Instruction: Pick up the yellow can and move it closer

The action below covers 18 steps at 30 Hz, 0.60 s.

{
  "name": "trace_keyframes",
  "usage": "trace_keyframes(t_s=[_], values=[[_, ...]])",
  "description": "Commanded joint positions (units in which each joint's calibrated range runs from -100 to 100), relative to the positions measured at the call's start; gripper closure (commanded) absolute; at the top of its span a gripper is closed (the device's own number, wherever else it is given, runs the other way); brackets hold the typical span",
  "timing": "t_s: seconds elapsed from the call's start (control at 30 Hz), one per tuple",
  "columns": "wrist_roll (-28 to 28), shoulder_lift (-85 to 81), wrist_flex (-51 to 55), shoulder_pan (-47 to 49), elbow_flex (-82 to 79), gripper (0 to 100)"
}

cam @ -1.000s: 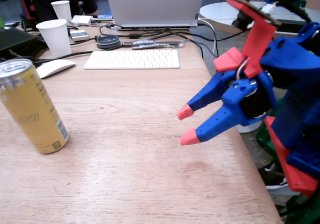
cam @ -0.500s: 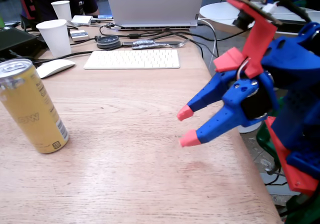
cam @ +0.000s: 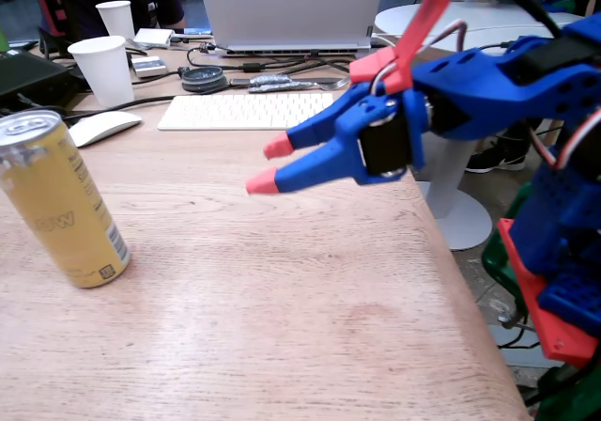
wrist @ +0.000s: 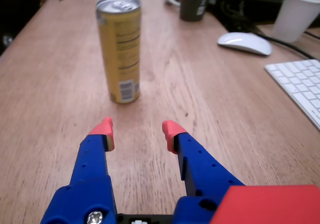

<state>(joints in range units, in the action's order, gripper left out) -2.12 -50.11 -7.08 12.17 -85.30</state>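
Note:
The yellow can (cam: 58,200) stands upright at the left edge of the wooden table in the fixed view, silver top up and a white label patch near its base. In the wrist view the yellow can (wrist: 120,49) stands straight ahead, a little left of centre. My blue gripper (cam: 269,163) with red fingertips hovers above the table's middle, well to the right of the can, pointing at it. Its fingers are apart with nothing between them. From the wrist camera the gripper (wrist: 137,133) is open, short of the can.
Behind the can lie a white mouse (cam: 101,127), a white keyboard (cam: 249,111), two white paper cups (cam: 103,70) and a laptop (cam: 291,7) with cables. The table's right edge (cam: 460,280) drops off beside the arm's base.
The gripper has swung up and to the left from the table's right edge toward the can. The can has not moved.

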Motion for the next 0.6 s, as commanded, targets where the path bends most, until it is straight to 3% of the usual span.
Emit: trace_keyframes(t_s=[0.0,0.17,0.37,0.5,0.57], values=[[-0.15,7.91,-7.45,-2.69,5.31,78],[-0.15,14.60,-11.72,-3.20,5.69,78],[-0.10,28.75,-11.72,-3.03,21.07,77],[-0.05,32.44,-11.88,-3.03,22.40,77],[-0.05,36.30,-16.15,-1.34,22.40,77]])
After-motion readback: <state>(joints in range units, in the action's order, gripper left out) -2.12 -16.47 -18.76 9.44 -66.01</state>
